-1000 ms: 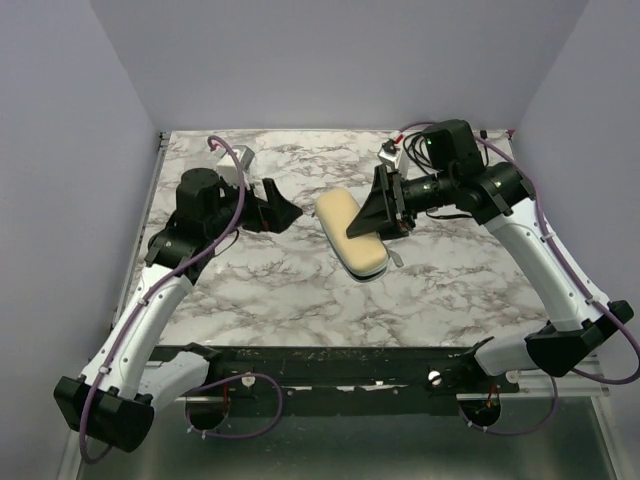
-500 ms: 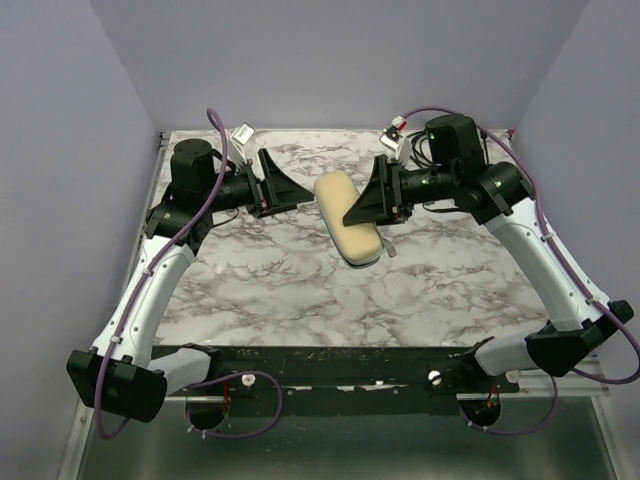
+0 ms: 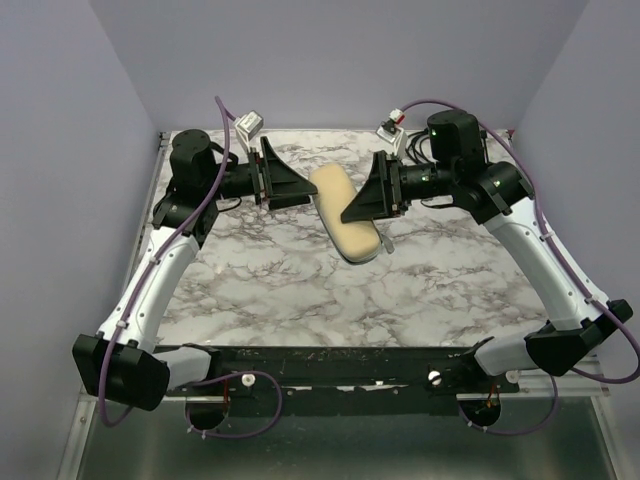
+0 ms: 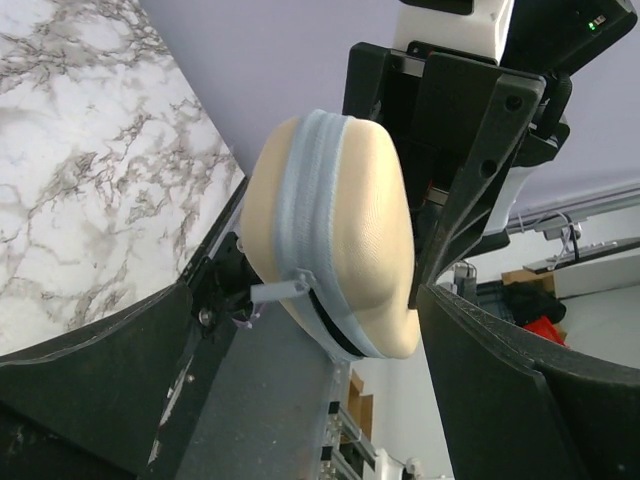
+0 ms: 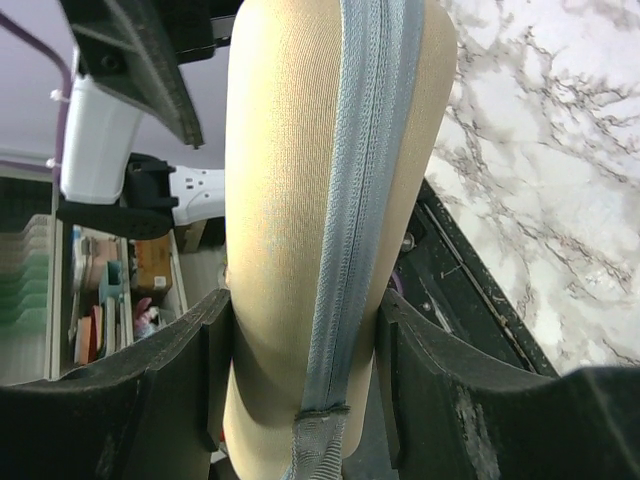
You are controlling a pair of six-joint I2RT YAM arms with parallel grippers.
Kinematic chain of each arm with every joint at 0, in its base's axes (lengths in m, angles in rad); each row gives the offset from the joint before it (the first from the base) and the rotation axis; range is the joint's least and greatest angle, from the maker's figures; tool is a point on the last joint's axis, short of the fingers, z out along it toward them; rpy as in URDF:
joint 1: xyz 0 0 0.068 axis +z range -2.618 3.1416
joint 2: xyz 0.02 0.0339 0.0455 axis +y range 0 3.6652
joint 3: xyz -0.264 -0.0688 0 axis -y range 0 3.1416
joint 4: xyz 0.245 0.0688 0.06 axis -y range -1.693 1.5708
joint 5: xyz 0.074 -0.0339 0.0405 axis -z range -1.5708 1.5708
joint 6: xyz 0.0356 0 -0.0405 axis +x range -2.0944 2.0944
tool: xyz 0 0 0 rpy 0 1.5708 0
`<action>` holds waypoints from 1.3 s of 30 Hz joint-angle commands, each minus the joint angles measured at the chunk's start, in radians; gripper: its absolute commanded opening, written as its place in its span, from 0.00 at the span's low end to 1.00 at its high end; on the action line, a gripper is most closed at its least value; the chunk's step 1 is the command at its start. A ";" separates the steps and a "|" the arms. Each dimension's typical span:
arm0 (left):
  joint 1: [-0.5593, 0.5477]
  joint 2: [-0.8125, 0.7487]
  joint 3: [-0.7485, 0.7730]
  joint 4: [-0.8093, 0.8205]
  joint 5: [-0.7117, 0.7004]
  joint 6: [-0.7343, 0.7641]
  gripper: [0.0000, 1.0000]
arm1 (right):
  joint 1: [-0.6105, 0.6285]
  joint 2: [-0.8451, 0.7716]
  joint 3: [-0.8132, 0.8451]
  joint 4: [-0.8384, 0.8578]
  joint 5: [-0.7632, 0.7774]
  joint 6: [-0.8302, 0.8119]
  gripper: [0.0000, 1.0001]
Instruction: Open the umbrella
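The right gripper [image 3: 352, 208] was clamped across the umbrella [image 3: 358, 241], one black finger pressed against each long side of the cream sleeve. In the right wrist view the fingers [image 5: 150, 390] hugged the bundle [image 5: 280, 200] closely, and a grey-blue zipper [image 5: 370, 150] ran down its length between them, ending in a fabric pull tab [image 5: 315, 440] near the bottom of the picture.

The left gripper [image 3: 298, 190] was spread wide, pointing at the far end of the umbrella from the other side. In the left wrist view its two fingers [image 4: 90, 400] framed the bottom corners, and the rounded end of the sleeve [image 4: 340, 220] sat ahead of the gap between them, with no contact visible. The zipper [image 4: 300, 200] wrapped over that end, and a small metal pull [image 4: 275, 290] stuck out to one side.

The umbrella lay slanted between the two grippers, over the far middle of the marbled table [image 3: 300, 290], and appeared lifted off it. It was closed and in its sleeve. Both arms reached inward from their bases at the near edge, with purple cables looped along them.
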 commanded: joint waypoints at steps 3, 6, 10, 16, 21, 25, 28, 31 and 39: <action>-0.032 0.042 0.017 0.065 0.060 -0.032 0.98 | 0.011 -0.019 0.001 0.127 -0.166 -0.004 0.01; -0.051 0.053 0.035 0.073 0.056 -0.037 0.99 | 0.018 -0.006 0.010 0.090 -0.180 -0.028 0.00; -0.074 0.064 0.053 0.115 0.085 -0.060 0.99 | 0.039 0.016 0.030 0.018 -0.182 -0.081 0.01; -0.099 0.074 0.049 0.179 0.151 -0.098 0.86 | 0.062 0.038 0.061 -0.031 -0.165 -0.123 0.01; -0.107 0.057 0.033 0.174 0.163 -0.100 0.69 | 0.062 0.028 0.069 -0.009 -0.124 -0.120 0.01; -0.107 0.039 0.028 0.103 0.165 -0.050 0.70 | 0.062 0.021 0.071 0.004 -0.114 -0.117 0.01; -0.109 0.017 0.012 0.066 0.173 -0.032 0.70 | 0.062 0.017 0.065 -0.002 -0.117 -0.125 0.01; -0.116 0.001 0.004 0.063 0.190 -0.035 0.70 | 0.063 0.006 0.056 -0.005 -0.109 -0.131 0.00; -0.149 -0.016 0.004 0.096 0.172 -0.078 0.14 | 0.062 -0.018 0.031 0.016 -0.094 -0.118 0.01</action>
